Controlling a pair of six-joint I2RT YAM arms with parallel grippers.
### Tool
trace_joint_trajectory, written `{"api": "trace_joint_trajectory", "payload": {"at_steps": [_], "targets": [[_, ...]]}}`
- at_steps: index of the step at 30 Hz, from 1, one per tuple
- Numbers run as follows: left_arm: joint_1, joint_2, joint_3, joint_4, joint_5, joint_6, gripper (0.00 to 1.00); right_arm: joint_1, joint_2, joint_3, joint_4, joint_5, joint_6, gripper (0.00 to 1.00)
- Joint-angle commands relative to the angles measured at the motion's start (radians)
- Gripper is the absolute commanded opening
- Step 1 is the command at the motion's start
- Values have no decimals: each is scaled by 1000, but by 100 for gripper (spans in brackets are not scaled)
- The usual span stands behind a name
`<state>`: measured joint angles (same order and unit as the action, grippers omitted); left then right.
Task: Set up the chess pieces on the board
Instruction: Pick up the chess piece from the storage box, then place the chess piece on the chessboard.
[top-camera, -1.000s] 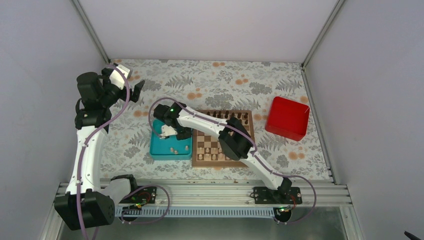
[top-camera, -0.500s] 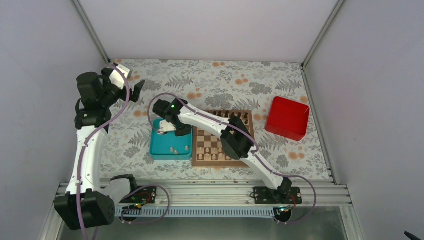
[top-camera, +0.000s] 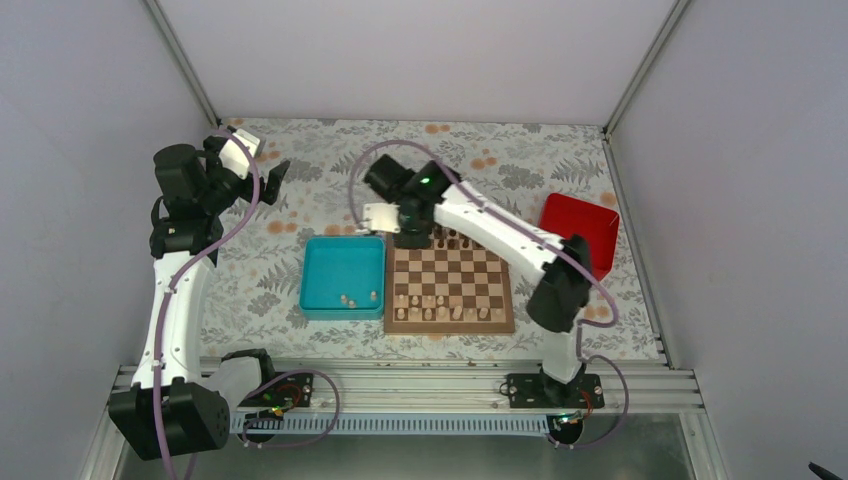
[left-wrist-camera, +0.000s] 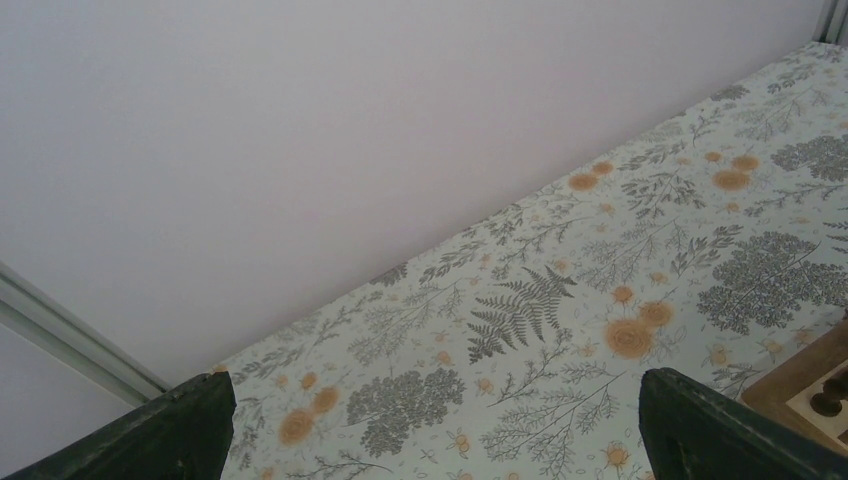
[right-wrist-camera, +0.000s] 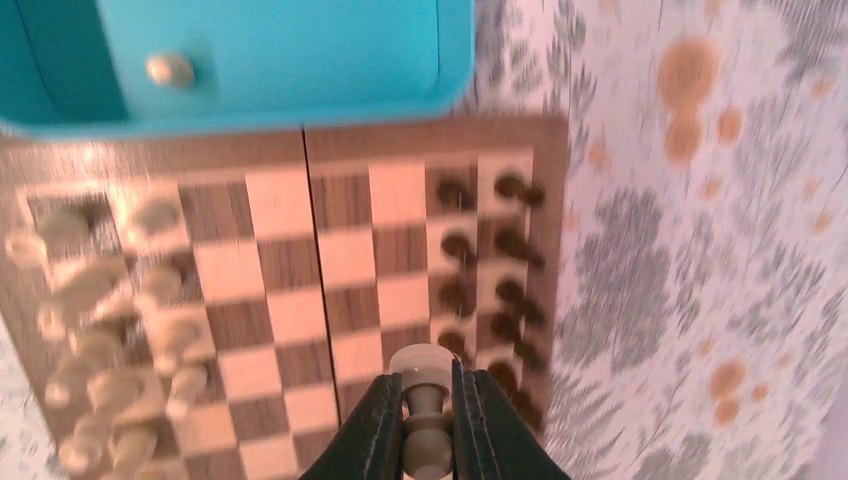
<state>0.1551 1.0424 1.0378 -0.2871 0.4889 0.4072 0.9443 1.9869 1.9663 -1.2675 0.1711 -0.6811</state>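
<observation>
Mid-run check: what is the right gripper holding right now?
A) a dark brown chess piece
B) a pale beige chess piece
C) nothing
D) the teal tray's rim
B: the right wrist view shows the right gripper closed on a pale beige chess piece above the board.

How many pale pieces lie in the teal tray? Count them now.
3 pale pieces, all by the teal tray's near wall: two side by side, one apart toward the board. None looks hidden.
</observation>
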Motion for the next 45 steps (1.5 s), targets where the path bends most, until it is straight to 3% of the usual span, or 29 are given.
{"api": "trace_joint_trajectory", "payload": {"at_steps": [1,13,24,45], "targets": [[6,10,19,-6,4,2,100,-89,-121,-189,-15,-72,39,10],[6,49,31,-16,0,1,100,-196,-355,-671,171,-206,49,10],[6,64,26,-16,-17,7,100,-203,-352,-779,253,-275,52,10],[6,69,27,-21,-6,9,100,-210,-330,-826,250,-291,54,12]]}}
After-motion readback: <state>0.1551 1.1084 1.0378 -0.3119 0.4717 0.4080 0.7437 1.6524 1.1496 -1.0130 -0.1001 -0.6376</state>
